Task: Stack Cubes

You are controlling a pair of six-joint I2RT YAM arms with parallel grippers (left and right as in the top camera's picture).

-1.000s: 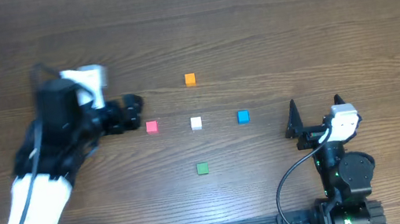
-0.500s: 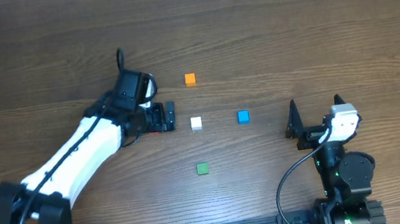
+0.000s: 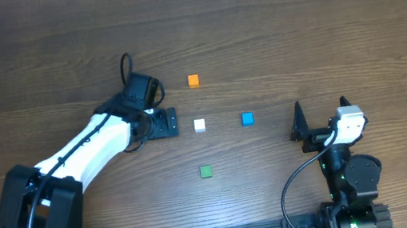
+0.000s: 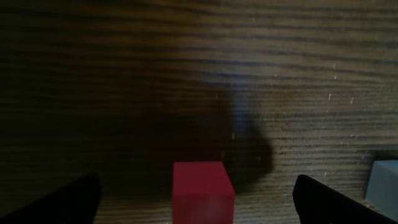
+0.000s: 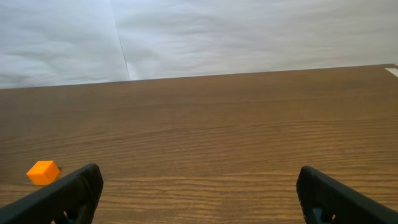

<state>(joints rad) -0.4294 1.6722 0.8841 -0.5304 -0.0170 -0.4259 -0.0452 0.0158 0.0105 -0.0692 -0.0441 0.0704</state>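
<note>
Left wrist view: red cube [image 4: 202, 190] face square-on, betw wide-open left jaws.

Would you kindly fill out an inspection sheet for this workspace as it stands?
Surface: wooden table, brown with a visible grain.
Job's things: orange cube, white cube, blue cube and green cube lie apart, none stacked; red cube sits on the table between the fingers of the left gripper.
Clutter: nothing seen.
Grippers: left gripper open, low around the red cube; right gripper open, holding nothing.
Cables: black cable loops at the left arm; another cable curves beside the right arm.
Surroundings: white backdrop beyond the table's far edge.
</note>
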